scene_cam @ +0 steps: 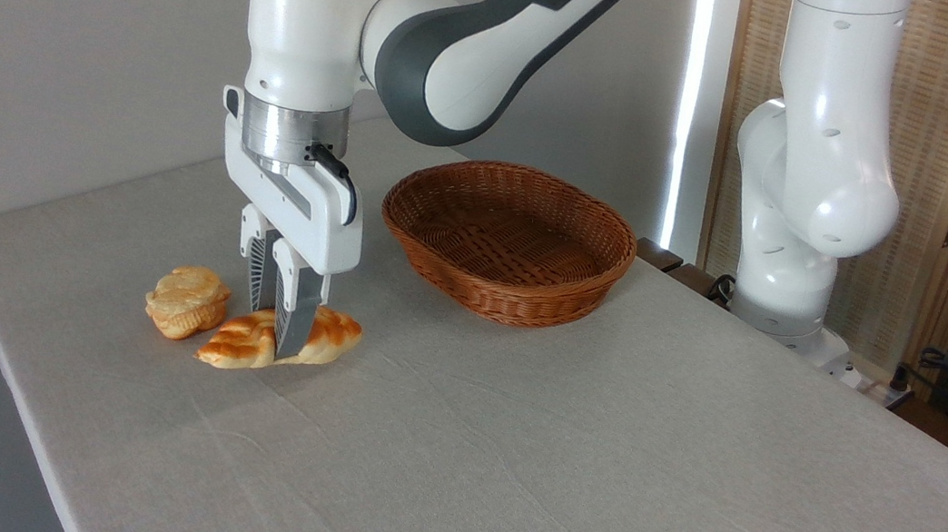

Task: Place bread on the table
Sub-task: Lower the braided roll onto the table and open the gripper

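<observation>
The bread (239, 343), a braided golden-brown loaf, lies on the table (557, 469) near its left end, its underside on the grey cloth. My gripper (274, 333) comes straight down over the loaf's middle. One finger is in front of the loaf and one behind, both close against its sides, now opening. The front finger (294, 325) hides the loaf's middle part.
A small round puffy pastry (187, 302) sits just left of the loaf, almost touching it. A brown oval wicker basket (499, 301) stands behind and to the right, with nothing in it. The arm's white base (787, 289) rises at the table's far right edge.
</observation>
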Controlling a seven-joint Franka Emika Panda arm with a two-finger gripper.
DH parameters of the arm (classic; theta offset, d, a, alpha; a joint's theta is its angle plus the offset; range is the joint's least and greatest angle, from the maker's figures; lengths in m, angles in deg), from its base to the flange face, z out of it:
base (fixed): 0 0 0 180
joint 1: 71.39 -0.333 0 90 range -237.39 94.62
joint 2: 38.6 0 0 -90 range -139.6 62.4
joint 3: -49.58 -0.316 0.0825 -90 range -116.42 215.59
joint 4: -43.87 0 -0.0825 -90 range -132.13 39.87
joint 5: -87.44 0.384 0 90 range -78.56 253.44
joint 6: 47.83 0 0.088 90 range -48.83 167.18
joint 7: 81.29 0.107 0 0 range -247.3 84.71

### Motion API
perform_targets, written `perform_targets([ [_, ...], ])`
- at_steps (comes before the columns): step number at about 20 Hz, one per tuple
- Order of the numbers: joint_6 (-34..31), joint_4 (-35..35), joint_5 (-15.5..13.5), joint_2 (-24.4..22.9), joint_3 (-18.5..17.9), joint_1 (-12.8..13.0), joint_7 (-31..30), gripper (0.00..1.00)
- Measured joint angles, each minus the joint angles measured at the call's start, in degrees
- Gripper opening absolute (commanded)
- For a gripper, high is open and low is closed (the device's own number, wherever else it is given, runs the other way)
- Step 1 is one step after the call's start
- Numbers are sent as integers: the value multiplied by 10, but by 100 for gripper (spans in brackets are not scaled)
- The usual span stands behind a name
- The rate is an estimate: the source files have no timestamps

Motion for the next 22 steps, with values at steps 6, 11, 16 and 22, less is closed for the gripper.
perform_targets([
  [6,0,2,0,0,1,-3,0,100],
  [11,-4,18,1,0,3,-22,0,100],
  [16,-28,22,11,-1,52,-66,0,100],
  [22,-44,27,19,-1,57,-83,0,100],
])
